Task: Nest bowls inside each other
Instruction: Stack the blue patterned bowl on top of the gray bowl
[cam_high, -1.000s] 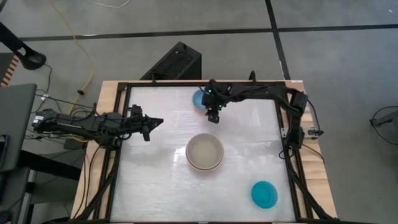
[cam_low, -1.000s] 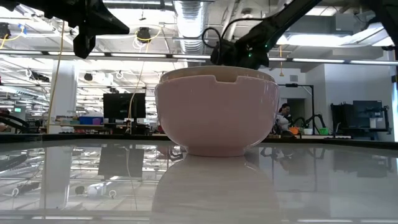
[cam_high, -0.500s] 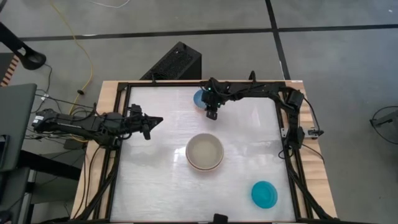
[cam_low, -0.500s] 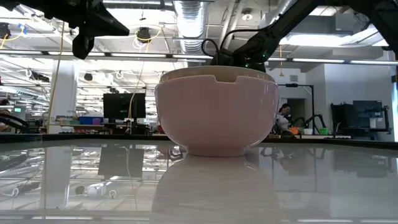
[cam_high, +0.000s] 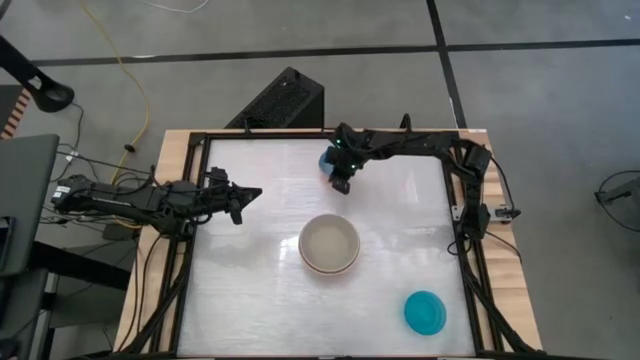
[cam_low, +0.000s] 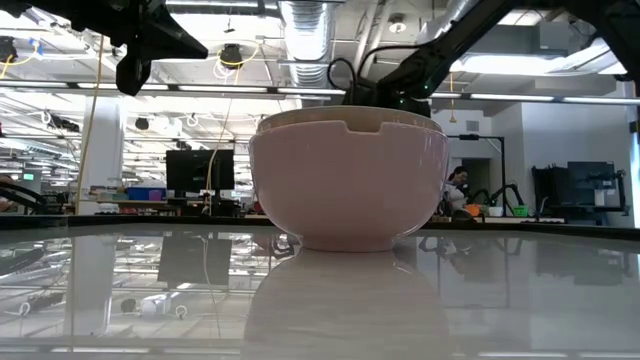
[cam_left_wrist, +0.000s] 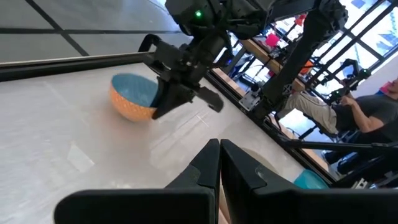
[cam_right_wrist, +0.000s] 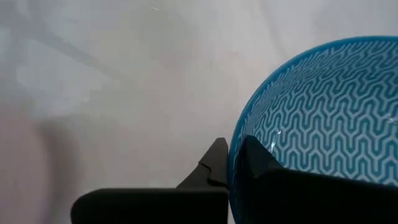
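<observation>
A small blue bowl (cam_high: 326, 158) with a patterned inside (cam_right_wrist: 323, 112) hangs tilted from my right gripper near the table's far edge. My right gripper (cam_high: 340, 178) is shut on the bowl's near-right side. In the left wrist view the bowl (cam_left_wrist: 132, 96) looks orange outside. A stack of larger nested bowls (cam_high: 329, 245), pink outermost (cam_low: 345, 185), stands at the table's middle. A teal bowl (cam_high: 425, 312) sits at the near right. My left gripper (cam_high: 252, 194) hovers shut over the table's left side, touching nothing. My right gripper pinches the small blue bowl's rim (cam_right_wrist: 238, 132) on its near-right side, one finger (cam_right_wrist: 256, 158) inside the bowl and one finger (cam_right_wrist: 214, 163) outside. The fingers slant down from the table's right. The bowl's base is just off the table (cam_left_wrist: 127, 115).
A black frame (cam_high: 300, 133) runs around the white tabletop. Bare table lies between the small blue bowl and the stack, and across the near left. In the low view the stack hides most of what is behind it. A seated person (cam_left_wrist: 367, 115) shows beyond the table.
My right gripper has edged toward the small blue bowl, rolled a little, and shut on its rim. The bowl has shifted a little to the right and is being lifted.
</observation>
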